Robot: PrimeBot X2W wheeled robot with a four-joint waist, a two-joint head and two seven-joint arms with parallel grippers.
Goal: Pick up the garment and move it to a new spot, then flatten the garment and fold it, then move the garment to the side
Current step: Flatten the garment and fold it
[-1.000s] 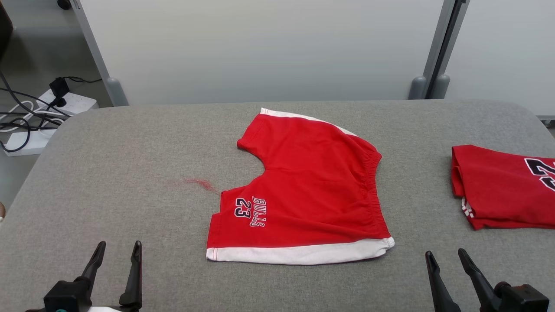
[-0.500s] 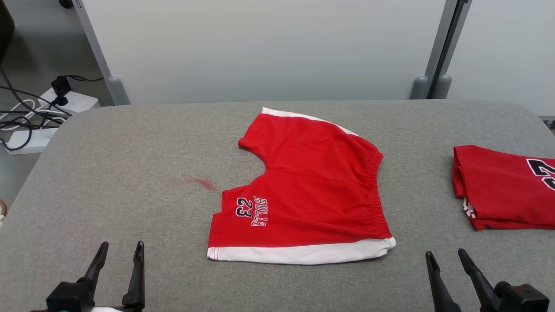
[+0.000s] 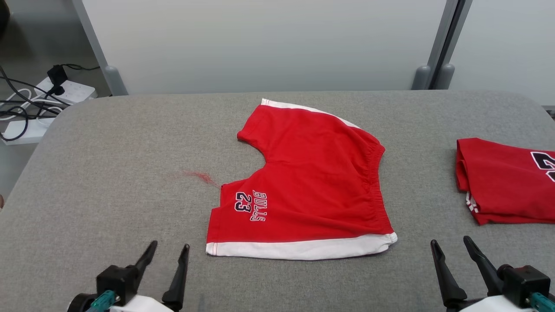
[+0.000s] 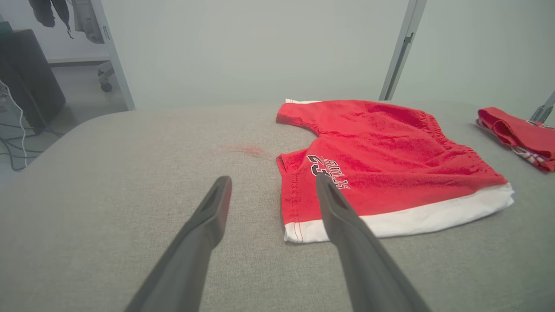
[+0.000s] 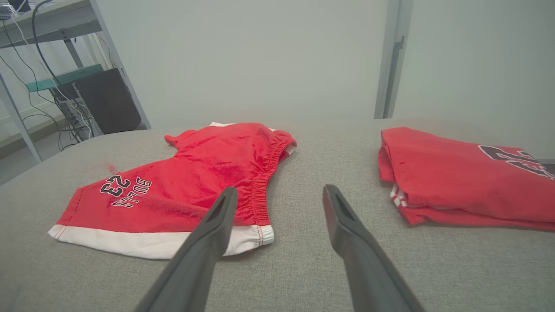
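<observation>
Item: red shorts (image 3: 303,186), white band along the near and far edges, "BULLS 23" printed on the near leg. They lie spread flat at the middle of the grey table (image 3: 108,151), elastic waistband to the robot's right and leg openings to its left. A few shallow wrinkles run near the waistband.

Beside them: a faint red smudge (image 3: 199,177) on the cloth surface just left of the crotch notch. A folded red garment (image 3: 503,182) sits well apart at the right edge.

Grippers: the left gripper (image 3: 170,245) is spread wide and empty, near the shorts' near-left corner. The right gripper (image 3: 450,240) is spread wide and empty, just beyond the near-right corner.

Step judged in hand: taking hold for the fold. Each gripper is best lowered onto its own corner of the near white band, pinching both layers. The two should then lift evenly and carry the near leg over the far one, keeping the band taut so no crease is trapped.
</observation>
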